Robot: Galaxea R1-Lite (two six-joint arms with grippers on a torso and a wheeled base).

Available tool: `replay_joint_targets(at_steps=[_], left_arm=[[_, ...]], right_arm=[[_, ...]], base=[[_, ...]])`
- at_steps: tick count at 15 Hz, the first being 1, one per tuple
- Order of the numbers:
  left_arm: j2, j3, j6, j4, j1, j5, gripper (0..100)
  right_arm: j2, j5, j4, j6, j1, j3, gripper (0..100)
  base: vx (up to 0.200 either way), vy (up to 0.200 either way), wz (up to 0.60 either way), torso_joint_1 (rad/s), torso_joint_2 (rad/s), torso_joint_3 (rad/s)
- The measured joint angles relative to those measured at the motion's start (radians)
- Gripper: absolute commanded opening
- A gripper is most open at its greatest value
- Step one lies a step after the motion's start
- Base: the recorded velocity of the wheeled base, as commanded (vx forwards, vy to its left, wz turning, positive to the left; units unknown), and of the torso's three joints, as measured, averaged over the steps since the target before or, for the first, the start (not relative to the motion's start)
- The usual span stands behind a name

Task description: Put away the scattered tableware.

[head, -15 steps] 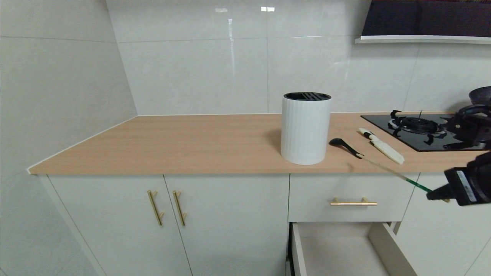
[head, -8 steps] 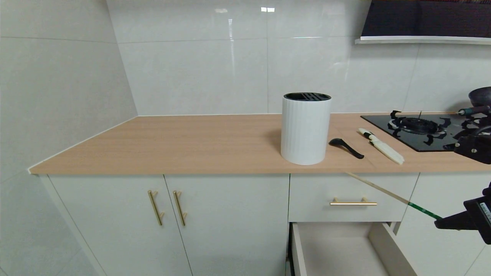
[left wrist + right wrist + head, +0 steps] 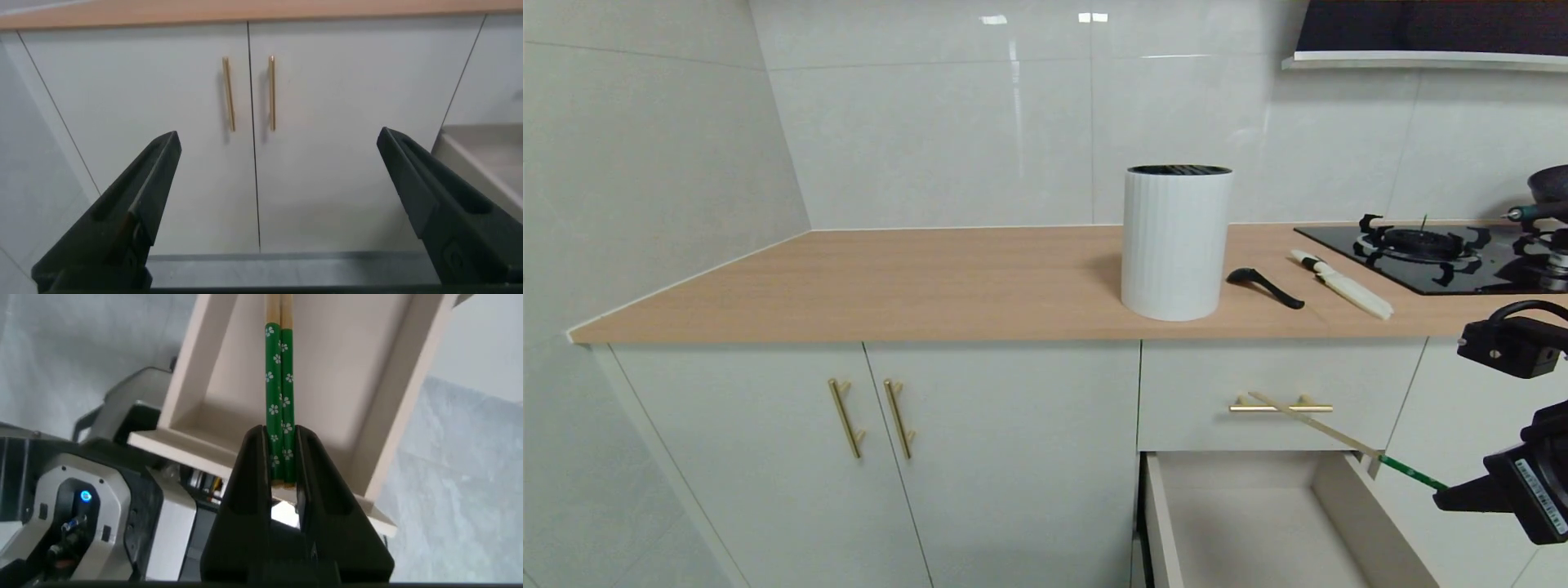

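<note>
Tiled kitchen, wood surface (image 3: 931, 286). Chopsticks (image 3: 1327, 430) slant above the open drawer (image 3: 1161, 531), green ends clamped in your right tool (image 3: 1444, 494). Left tool (image 3: 278, 139) is spread wide, empty. Bring the tips inside the drawer walls, lower, then release close to the drawer floor.
</note>
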Motion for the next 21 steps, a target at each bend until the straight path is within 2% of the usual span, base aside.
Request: replay_joint_targets(at_steps=[6, 14, 16, 18, 21], left_arm=[[0.000, 0.000, 0.000, 0.000, 0.000, 0.000, 100], [0.000, 0.000, 0.000, 0.000, 0.000, 0.000, 100], [0.000, 0.000, 0.000, 0.000, 0.000, 0.000, 100], [0.000, 0.000, 0.000, 0.000, 0.000, 0.000, 100], [0.000, 0.000, 0.000, 0.000, 0.000, 0.000, 100]], right_arm=[[0.038, 0.000, -0.001, 0.000, 0.000, 0.007, 0], [0.096, 0.000, -0.022, 0.000, 0.001, 0.009, 0], [0.148, 0.000, -0.094, 0.001, 0.013, 0.036, 0], [0.232, -0.002, -0.223, 0.008, 0.036, 0.080, 0], [0.371, -0.001, -0.317, 0.062, 0.062, 0.110, 0]], base=[[0.000, 0.000, 0.00, -0.141, 0.45, 0.312], [0.000, 0.000, 0.00, -0.020, 0.06, 0.048], [0.000, 0.000, 0.00, -0.031, 0.05, 0.023], [0.000, 0.000, 0.00, 0.000, 0.00, 0.000], [0.000, 0.000, 0.00, 0.000, 0.00, 0.000]])
